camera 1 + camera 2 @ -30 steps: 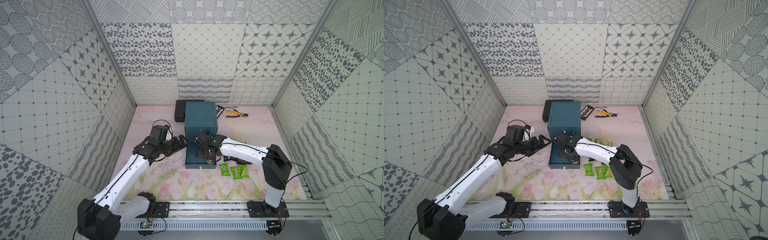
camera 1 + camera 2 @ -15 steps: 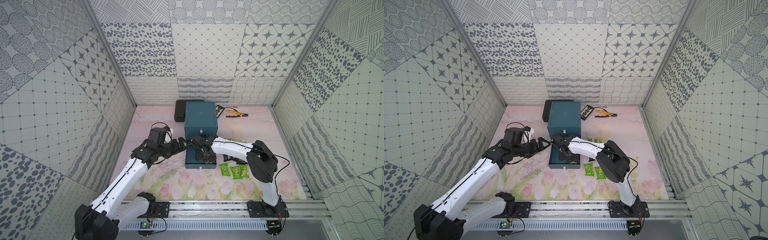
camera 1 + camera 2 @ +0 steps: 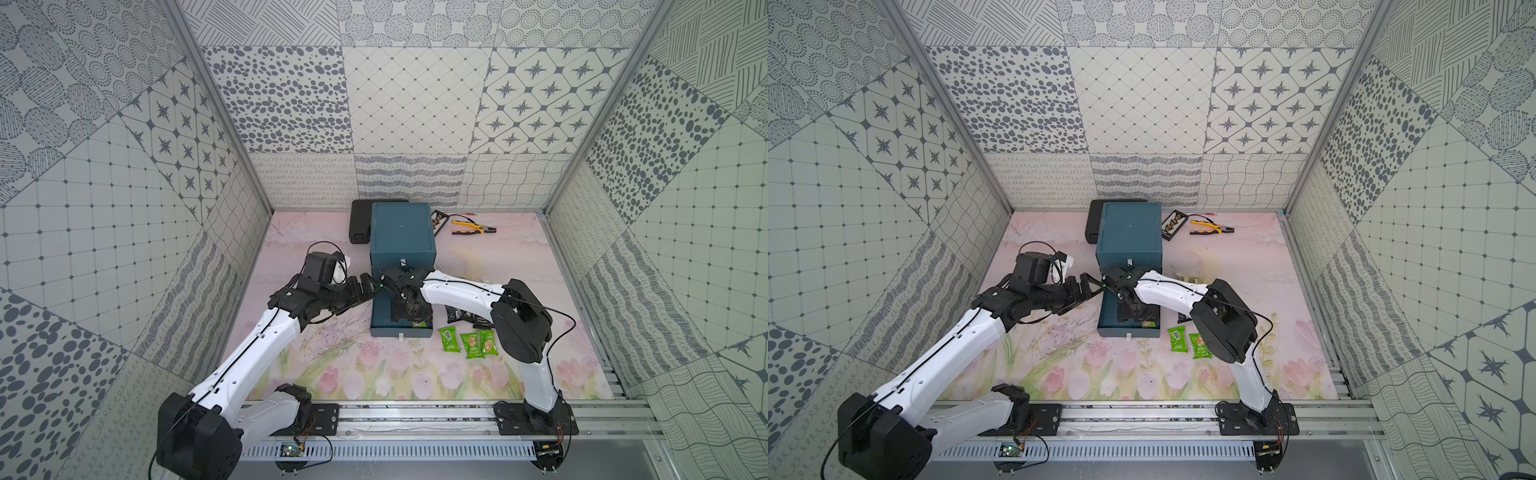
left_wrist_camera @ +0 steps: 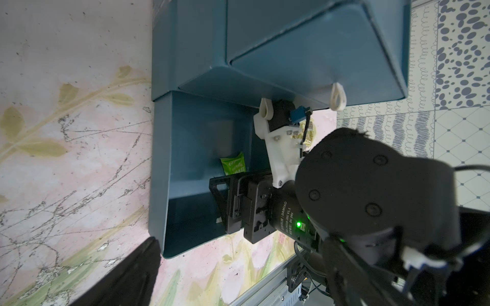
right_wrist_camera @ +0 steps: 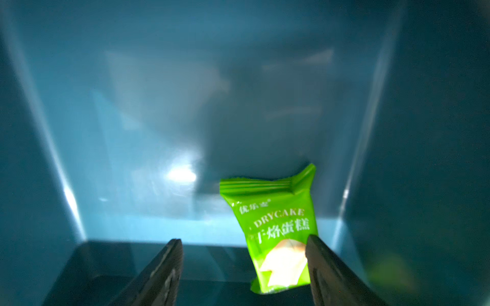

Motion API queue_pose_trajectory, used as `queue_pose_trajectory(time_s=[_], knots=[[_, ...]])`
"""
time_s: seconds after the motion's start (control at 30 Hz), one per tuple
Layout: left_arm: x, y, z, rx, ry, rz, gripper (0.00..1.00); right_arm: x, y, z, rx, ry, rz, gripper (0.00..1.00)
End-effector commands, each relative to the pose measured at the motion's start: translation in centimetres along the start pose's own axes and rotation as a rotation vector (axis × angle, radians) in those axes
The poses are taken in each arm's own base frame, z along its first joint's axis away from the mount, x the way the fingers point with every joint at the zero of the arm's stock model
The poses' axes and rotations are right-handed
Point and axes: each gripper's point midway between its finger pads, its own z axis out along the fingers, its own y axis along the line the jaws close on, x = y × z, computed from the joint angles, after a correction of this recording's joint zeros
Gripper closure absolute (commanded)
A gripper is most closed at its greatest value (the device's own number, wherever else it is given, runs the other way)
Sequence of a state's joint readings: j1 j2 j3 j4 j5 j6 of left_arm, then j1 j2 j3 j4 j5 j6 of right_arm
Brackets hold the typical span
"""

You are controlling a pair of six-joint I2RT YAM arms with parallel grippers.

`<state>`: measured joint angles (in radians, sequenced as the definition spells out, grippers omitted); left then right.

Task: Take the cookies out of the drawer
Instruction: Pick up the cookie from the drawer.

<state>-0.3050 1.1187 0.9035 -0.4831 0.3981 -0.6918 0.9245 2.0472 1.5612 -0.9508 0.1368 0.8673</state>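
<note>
My right end effector [image 5: 243, 239] hangs inside the drawer [image 5: 132, 106], jaws wide apart, holding nothing. 1 green cookie packet [image 5: 275, 225] leans in the drawer's corner, off-centre beside 1 finger. Recommended: shift sideways to centre it, descend, then close gently.

Floral tabletop [image 3: 332, 374] bears teal drawer unit [image 3: 401, 232], black box [image 3: 359, 226], pliers [image 3: 471, 227], 3 green cookies [image 3: 471, 345].
</note>
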Motion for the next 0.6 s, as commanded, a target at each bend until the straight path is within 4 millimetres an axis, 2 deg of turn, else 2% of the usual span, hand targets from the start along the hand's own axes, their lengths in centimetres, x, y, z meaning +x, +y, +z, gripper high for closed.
queue_pose_trajectory(time_s=[0.0, 0.13, 0.27, 0.37, 0.57], knots=[[-0.7, -0.1, 0.1, 0.008, -0.020, 0.015, 0.01, -2.3, -0.1, -2.7, -0.019, -0.103, -0.021, 0.21], [-0.7, 0.0, 0.2, 0.005, -0.019, 0.011, 0.01, -1.8, -0.4, -1.0, -0.009, -0.053, -0.039, 0.21], [-0.9, 0.0, 0.2, -0.001, -0.025, 0.016, 0.01, -1.8, 0.7, 0.4, -0.027, -0.030, -0.068, 0.21], [-1.0, -0.2, 0.2, 0.001, -0.025, 0.025, 0.01, -2.2, 1.7, 0.3, -0.067, -0.043, -0.061, 0.22], [-1.3, -0.3, 0.2, 0.001, -0.026, 0.042, 0.01, -2.9, 4.6, -1.3, -0.171, -0.061, -0.059, 0.24]])
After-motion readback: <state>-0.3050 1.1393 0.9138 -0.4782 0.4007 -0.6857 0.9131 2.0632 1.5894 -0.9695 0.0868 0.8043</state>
